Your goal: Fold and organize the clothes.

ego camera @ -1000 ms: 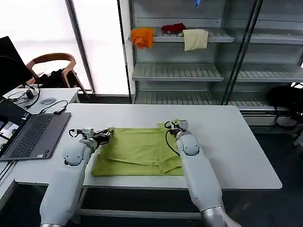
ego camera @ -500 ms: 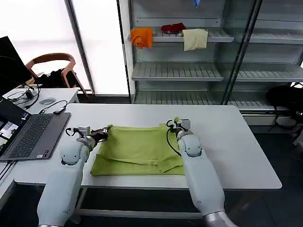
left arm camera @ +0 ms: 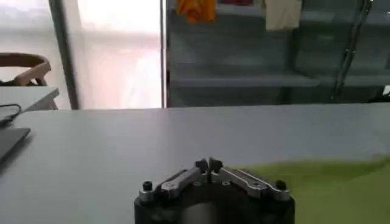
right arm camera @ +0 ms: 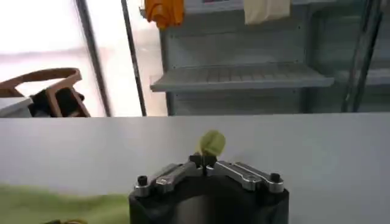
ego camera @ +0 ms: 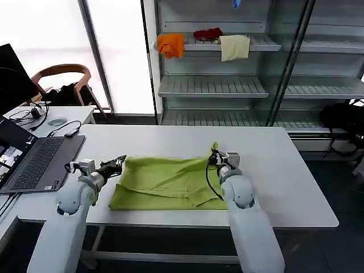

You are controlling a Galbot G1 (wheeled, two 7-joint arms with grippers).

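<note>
The lime-green T-shirt (ego camera: 165, 181) lies spread on the white table (ego camera: 284, 170), partly folded along its near edge. My left gripper (ego camera: 120, 161) is shut at the shirt's far left corner, low over the table. In the left wrist view the jaws (left arm camera: 208, 164) are pressed together and the green cloth (left arm camera: 329, 182) runs off to one side of them. My right gripper (ego camera: 215, 156) is shut on the far right corner. A small green tuft (right arm camera: 212, 142) pokes up past the shut jaws (right arm camera: 202, 161). The shirt's far edge runs rumpled between the two grippers.
An open laptop (ego camera: 40, 162) sits on the table's left end. Beyond it are cables on a side table and a wooden chair (ego camera: 62, 77). Behind the table, shelves hold an orange cloth (ego camera: 171, 44), a red item (ego camera: 208, 34) and a cream cloth (ego camera: 234, 47).
Both grippers have moved apart, the left one leftward and the right one rightward and a little toward me. The shirt's far right corner went with the right one, and its far edge is rumpled.
</note>
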